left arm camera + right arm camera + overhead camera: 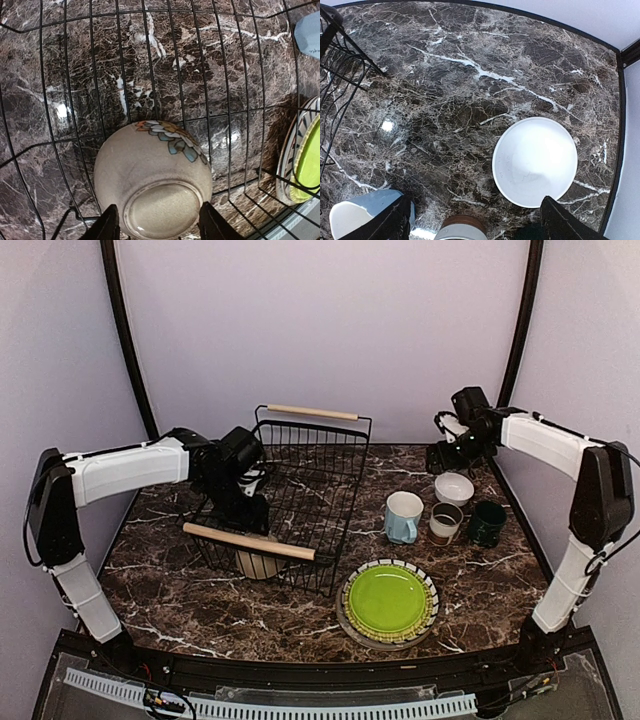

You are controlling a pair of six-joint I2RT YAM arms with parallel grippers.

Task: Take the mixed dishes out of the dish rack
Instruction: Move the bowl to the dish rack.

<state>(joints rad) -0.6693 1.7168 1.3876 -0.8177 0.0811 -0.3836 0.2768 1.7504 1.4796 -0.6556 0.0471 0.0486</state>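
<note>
Only the left wrist view shows the left gripper (159, 206) spread around the cream bowl (150, 165) in the rack (320, 470), though whether it is actually gripping cannot be told. From above, a handle (250, 540) half hides that bowl. The right gripper (476, 199) hangs wide open and empty over the desk (445, 100), beside the white bowl (535, 160).

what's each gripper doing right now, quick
left gripper: around the floral cream bowl in the dish rack, grip cannot be told
right gripper: open, holding nothing

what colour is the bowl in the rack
Cream, with a blue-and-orange painted patch on its side. The bowl shows best in the left wrist view.
</note>
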